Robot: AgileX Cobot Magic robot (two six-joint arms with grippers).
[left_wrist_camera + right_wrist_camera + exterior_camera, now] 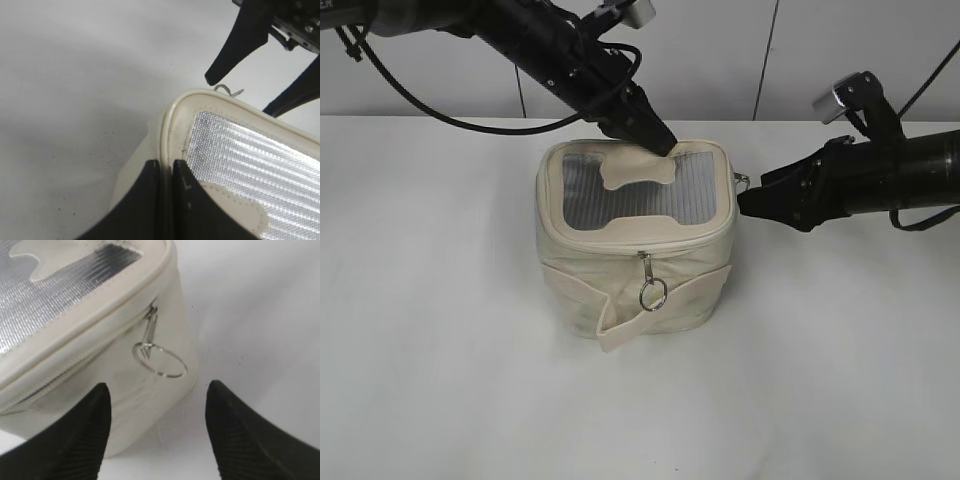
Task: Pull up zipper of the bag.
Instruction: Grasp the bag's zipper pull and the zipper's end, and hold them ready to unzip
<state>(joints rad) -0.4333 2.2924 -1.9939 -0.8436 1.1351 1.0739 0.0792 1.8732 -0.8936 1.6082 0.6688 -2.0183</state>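
**Lining up on the side ring pull**

Standing wide open at the right gripper (pixel 157 432): 2 dark ribbed fingers (pixel 75 440) spread apart, nothing between them, aimed at the round ring pull (pixel 160 360) hanging from a silver slider (pixel 150 322) on the bag's right side. Not yet touching it, judging by the gap in the right wrist view. Pressing closed at the left gripper (pixel 166 200): 2 fingertips (pixel 142 200) nearly together on the cream rim at the far edge, seemingly pinning or pinching the rim rather than carrying anything; whether any material is actually caught between them cannot be told.

Sitting upright near the middle of the white table (pixel 420 380), the bag (pixel 635 235), grey ribbed top panel (pixel 640 195) facing up with its bone-shaped patch (pixel 635 168). Running around the top rim, the zipper (pixel 95 347). Hanging at the front face, a 2nd ring pull (pixel 653 293), well apart from both grippers.

Doing this step well, as a judgement:
- Easing the right gripper forward until the ring sits squarely between the pads, then closing on the ring or its tab, not on the bag wall.
- Keeping the left gripper bearing down on the rim so the soft bag is not sliding or tipping.
- Pulling along the track, not away from the bag, to avoid jamming.
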